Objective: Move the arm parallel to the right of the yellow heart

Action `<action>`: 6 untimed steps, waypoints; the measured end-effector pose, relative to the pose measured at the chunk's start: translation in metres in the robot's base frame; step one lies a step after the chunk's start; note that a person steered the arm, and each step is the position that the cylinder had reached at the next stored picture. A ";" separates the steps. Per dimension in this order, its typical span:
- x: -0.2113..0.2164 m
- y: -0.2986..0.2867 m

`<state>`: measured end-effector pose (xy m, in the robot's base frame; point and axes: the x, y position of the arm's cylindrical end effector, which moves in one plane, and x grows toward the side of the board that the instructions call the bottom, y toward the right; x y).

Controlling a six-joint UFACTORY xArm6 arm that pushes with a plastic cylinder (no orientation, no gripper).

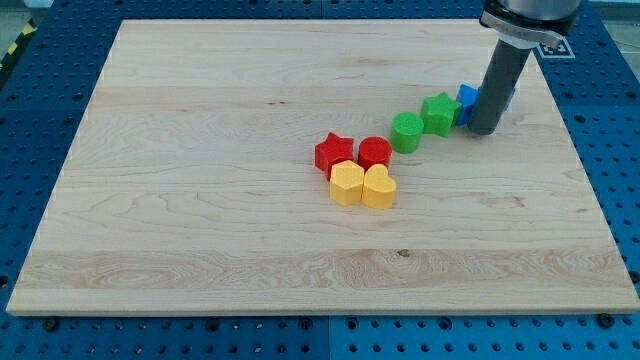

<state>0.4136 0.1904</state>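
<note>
The yellow heart (380, 187) lies near the board's middle, touching a yellow hexagon (346, 183) on its left. A red star (333, 152) and a red round block (374, 152) sit just above them. My tip (482, 129) is on the board far to the upper right of the heart. It stands against a blue block (466, 98), which the rod partly hides, and just right of a green star (438, 112).
A green round block (406, 131) sits left of the green star, in a diagonal row with it and the blue block. The wooden board (200, 200) rests on a blue perforated table (620, 150).
</note>
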 end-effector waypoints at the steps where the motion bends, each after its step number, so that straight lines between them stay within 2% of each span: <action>1: 0.052 -0.001; 4: 0.054 -0.031; 6: 0.070 -0.050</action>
